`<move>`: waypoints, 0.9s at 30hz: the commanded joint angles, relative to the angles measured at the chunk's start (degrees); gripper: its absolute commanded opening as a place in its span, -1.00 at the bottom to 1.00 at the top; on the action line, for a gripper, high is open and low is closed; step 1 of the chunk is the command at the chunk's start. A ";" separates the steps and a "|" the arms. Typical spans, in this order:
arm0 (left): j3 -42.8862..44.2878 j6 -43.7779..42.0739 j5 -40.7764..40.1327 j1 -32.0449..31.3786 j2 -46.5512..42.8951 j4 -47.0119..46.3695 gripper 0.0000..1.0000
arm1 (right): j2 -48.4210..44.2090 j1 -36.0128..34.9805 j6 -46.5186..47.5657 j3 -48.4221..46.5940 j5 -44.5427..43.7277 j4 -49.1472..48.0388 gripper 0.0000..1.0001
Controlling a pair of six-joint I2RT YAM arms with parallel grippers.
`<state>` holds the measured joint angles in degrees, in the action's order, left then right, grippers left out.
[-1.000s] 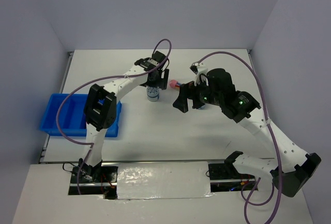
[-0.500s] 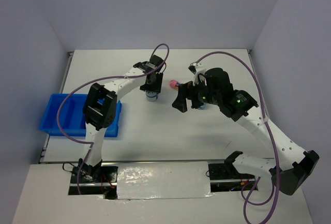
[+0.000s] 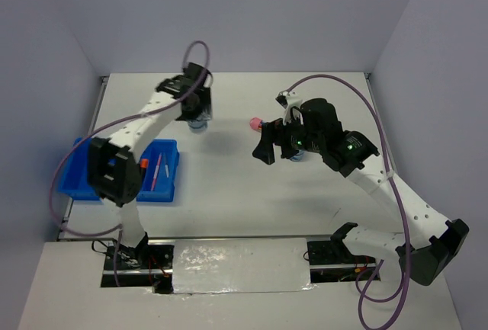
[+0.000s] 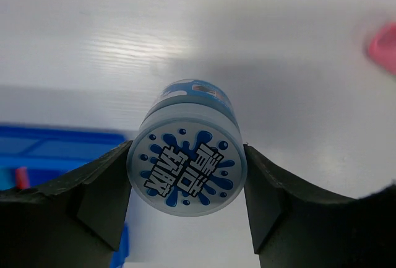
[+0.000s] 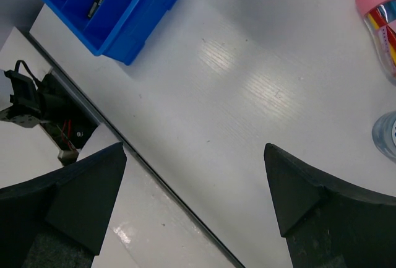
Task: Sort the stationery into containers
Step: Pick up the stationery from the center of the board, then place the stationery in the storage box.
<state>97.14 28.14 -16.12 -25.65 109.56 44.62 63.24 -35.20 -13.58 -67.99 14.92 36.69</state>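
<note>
The left tool (image 4: 187,178) is clamped on a round blue-white jar (image 4: 187,159). Its two black fingers (image 4: 99,197) press on opposite sides, and the jar's splash-patterned face is turned toward the wrist camera. From above, this arm reaches out over the far left part of the white desk (image 3: 229,185), holding the jar beyond the far right corner of the bright blue tray (image 3: 80,181). The left arm hides part of the tray. In the right-hand part that shows lie a black highlighter with an orange cap (image 3: 143,165) and a thin pink pen (image 3: 156,170), though I cannot tell which compartment each is in. The right tool (image 5: 195,163) hangs over the middle of the desk with its fingers (image 5: 309,197) spread wide and nothing between them. A pink capsule-shaped case (image 5: 378,17) lies on the desk beyond that tool, with its pink cap at the far end and coloured sticks showing through its clear body. A second blue-white jar (image 5: 386,135) sits near the case at the very edge of the right wrist view. Both are well apart from the tray.
</note>
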 commanded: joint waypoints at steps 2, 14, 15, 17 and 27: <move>0.78 7.80 -12.41 11.84 -15.75 8.37 -1.00 | 0.57 0.22 0.49 -0.83 2.48 -3.81 0.99; -13.99 8.34 -7.97 34.61 -22.55 4.78 -1.00 | 2.94 0.22 1.63 -4.08 4.07 -2.68 0.99; -14.43 7.55 -6.66 35.83 -22.37 3.38 -1.00 | 3.03 0.22 1.63 -4.08 4.15 -2.50 0.99; -15.84 7.19 -5.68 36.81 -21.67 2.49 -1.00 | 2.85 0.13 1.63 -3.82 4.24 -2.50 0.99; -19.09 7.01 -7.87 38.74 -18.59 -0.68 -0.73 | 2.41 0.22 2.33 -3.47 3.72 -1.97 0.99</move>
<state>78.32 35.97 -22.26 12.27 90.04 46.65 66.70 -35.20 -12.47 -69.17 18.46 35.62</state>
